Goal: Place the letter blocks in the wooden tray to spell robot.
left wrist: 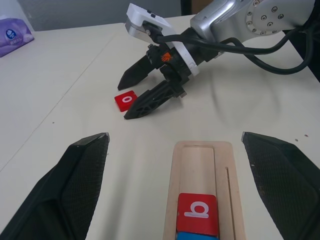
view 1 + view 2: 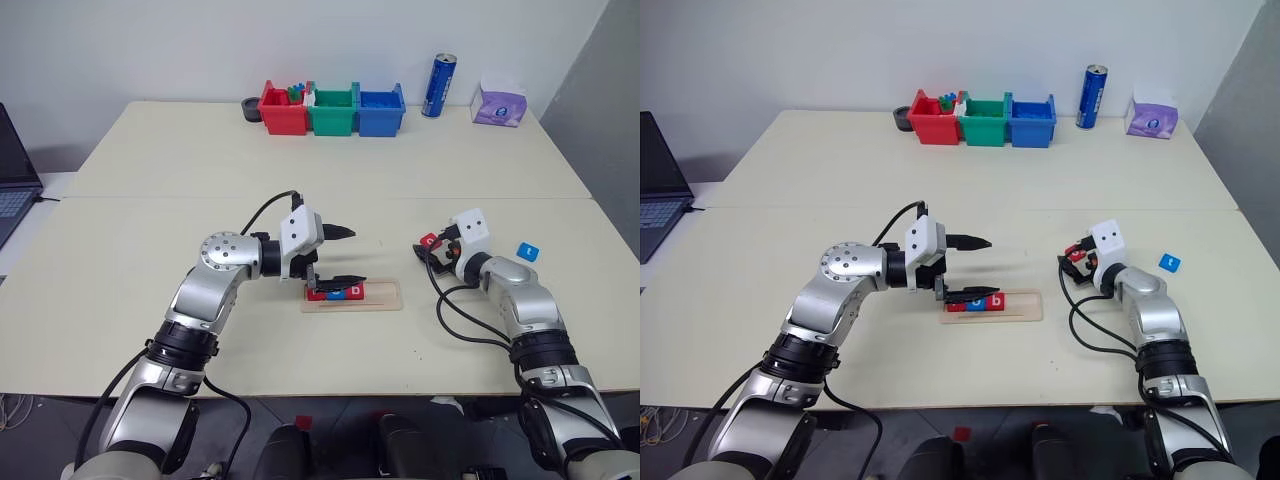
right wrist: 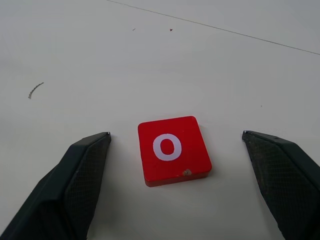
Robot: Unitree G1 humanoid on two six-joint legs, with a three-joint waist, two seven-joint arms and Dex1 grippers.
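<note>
The right gripper point(image 3: 175, 145) has its fingers spread wide with nothing held, and the red "o" block point(image 3: 173, 149) lies flat on the table directly between them, not yet gripped. Across from it, the left gripper point(image 1: 172, 150) hangs open and empty just above the wooden tray point(image 1: 202, 155), where three blocks already sit in a row, the last one a red "b" point(image 1: 197, 214). Farthest out, well beyond the right gripper's outer side, the blue block point(image 2: 528, 251) waits on the table. So three are placed, two remain.
</note>
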